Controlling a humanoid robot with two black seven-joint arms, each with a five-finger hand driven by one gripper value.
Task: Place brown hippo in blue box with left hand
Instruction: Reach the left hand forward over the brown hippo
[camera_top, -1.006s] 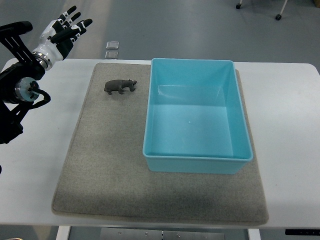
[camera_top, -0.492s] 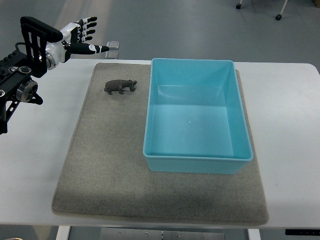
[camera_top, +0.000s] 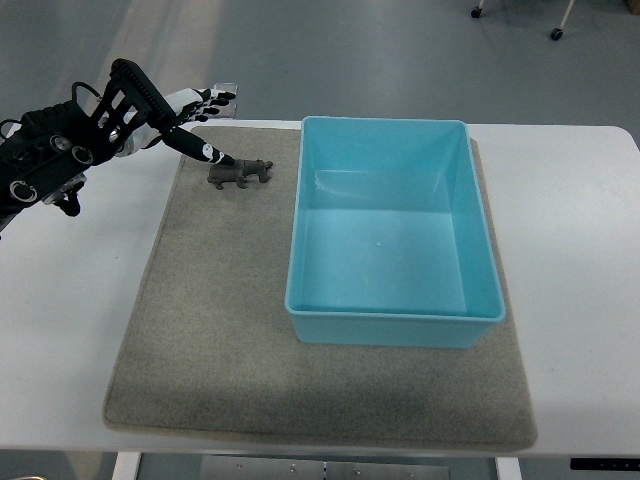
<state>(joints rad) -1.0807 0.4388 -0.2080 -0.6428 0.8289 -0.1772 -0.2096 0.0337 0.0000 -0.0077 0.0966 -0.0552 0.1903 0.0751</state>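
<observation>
The top view showed the left robot hand (camera_top: 190, 110) reaching in over the far left corner of the grey mat (camera_top: 210, 330), its fingers spread apart and gripping nothing, with one long digit stretched down until its tip lay just beside, perhaps touching, the back of the brown hippo (camera_top: 240, 172). The hippo stood on the mat directly beneath and slightly ahead of that fingertip, and the blue box (camera_top: 395, 315) sat empty just beyond it, away from the robot hand. The risk lay in the approach: a single extended finger could nudge the small toy over or push it along the mat before the other fingers closed, and a shallow pinch might let it slip during the lift over the box wall.
</observation>
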